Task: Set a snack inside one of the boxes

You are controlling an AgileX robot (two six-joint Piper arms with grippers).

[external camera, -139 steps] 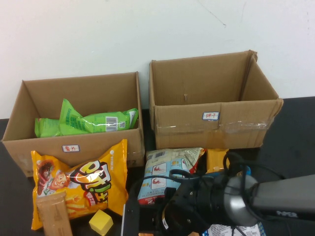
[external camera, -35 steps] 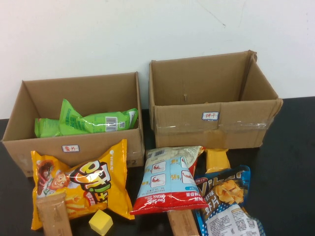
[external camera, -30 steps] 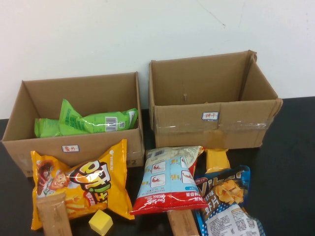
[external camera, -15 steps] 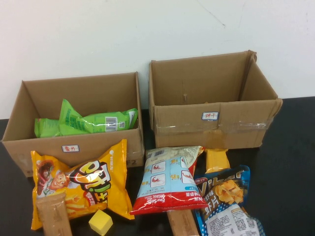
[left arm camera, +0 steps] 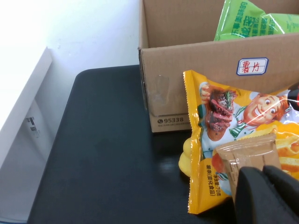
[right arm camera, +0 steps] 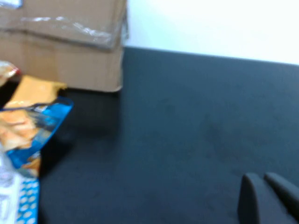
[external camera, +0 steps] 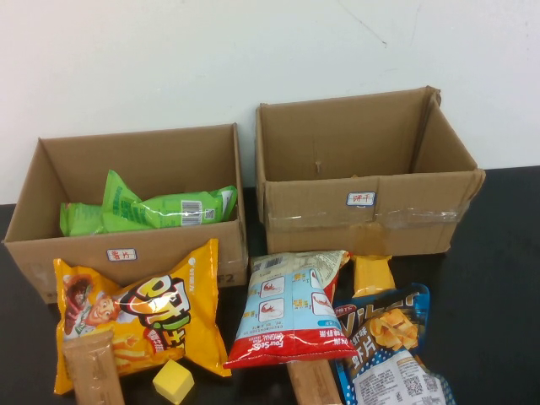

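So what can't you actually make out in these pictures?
- Left gripper: only dark fingertips at the left wrist view's edge; open or shut unclear.
- Right gripper: same, cut off in the blurred right wrist view.
- Both arms: outside the high view.
- Glossy bright-green chip bag: lower part hidden by the low brown cardboard box front wall.
- Box label: too small to read clearly in the high view.

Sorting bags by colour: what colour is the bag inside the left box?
Bright green bag, clearest in the high view.

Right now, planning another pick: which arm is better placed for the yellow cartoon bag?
Left. The left end effector hangs right by the yellow cartoon bag and the untaped box. The right end effector sits over bare table beside the taped box, away from that bag.
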